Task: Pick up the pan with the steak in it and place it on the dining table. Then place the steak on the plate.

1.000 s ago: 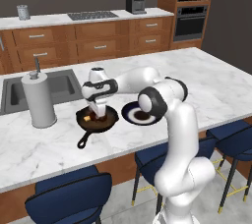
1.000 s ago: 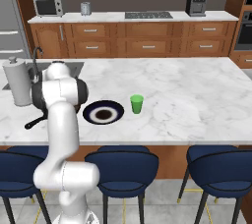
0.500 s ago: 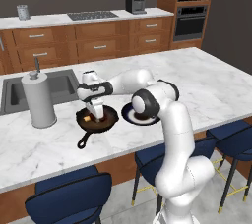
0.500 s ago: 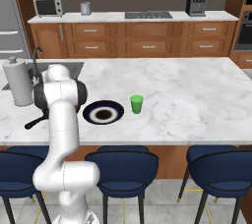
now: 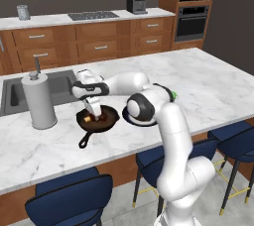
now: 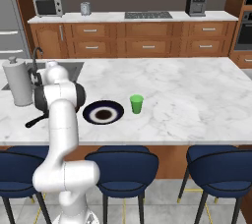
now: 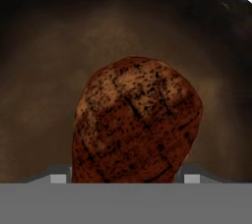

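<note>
Gripper (image 5: 94, 116) has dropped into the pan (image 5: 98, 120), jaws closing around the steak (image 7: 135, 122), plate (image 6: 103, 113) at three o'clock

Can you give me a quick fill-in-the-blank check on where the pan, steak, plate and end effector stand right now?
1. The steak lies inside the ____.
2. The pan rests on the dining table, between the paper towel roll and the ____.
3. The end effector reaches down over the ____.
4. The cup beside the plate is ____ in colour.

Missing words: pan; plate; steak; green
</note>
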### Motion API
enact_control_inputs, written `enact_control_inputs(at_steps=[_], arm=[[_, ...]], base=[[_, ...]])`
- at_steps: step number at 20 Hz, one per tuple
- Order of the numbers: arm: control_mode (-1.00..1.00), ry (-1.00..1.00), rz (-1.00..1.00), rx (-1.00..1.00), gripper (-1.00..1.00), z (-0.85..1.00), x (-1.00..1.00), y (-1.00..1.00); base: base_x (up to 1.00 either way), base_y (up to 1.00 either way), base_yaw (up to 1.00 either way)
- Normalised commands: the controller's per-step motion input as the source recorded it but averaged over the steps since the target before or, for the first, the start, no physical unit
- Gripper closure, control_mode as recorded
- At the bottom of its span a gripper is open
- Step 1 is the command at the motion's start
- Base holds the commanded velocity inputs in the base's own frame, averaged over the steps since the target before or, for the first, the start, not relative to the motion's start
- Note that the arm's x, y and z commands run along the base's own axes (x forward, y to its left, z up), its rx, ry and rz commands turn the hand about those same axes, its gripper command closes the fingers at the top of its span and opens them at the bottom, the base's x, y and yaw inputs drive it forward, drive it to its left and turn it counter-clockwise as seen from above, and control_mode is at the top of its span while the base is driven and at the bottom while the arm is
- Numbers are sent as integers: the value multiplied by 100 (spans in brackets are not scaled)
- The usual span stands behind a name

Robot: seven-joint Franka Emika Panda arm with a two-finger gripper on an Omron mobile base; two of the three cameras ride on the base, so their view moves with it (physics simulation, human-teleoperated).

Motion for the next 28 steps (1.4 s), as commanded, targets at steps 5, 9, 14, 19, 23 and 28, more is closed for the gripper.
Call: enact_control_inputs(at_steps=[5, 9, 14, 19, 23, 28], arm=[[-100, -3, 0, 1, 100, 11, -5, 0], [-100, -10, -2, 5, 100, 46, -17, -5], [-100, -9, -5, 3, 100, 58, -26, -13], [-100, -12, -4, 1, 100, 53, -41, -42], [-100, -15, -3, 0, 100, 43, -44, -64], [-100, -18, -1, 0, 100, 20, -27, -82]], base=[[0, 0, 0], [0, 0, 0], [0, 0, 0], [0, 0, 0], [0, 0, 0], [0, 0, 0]])
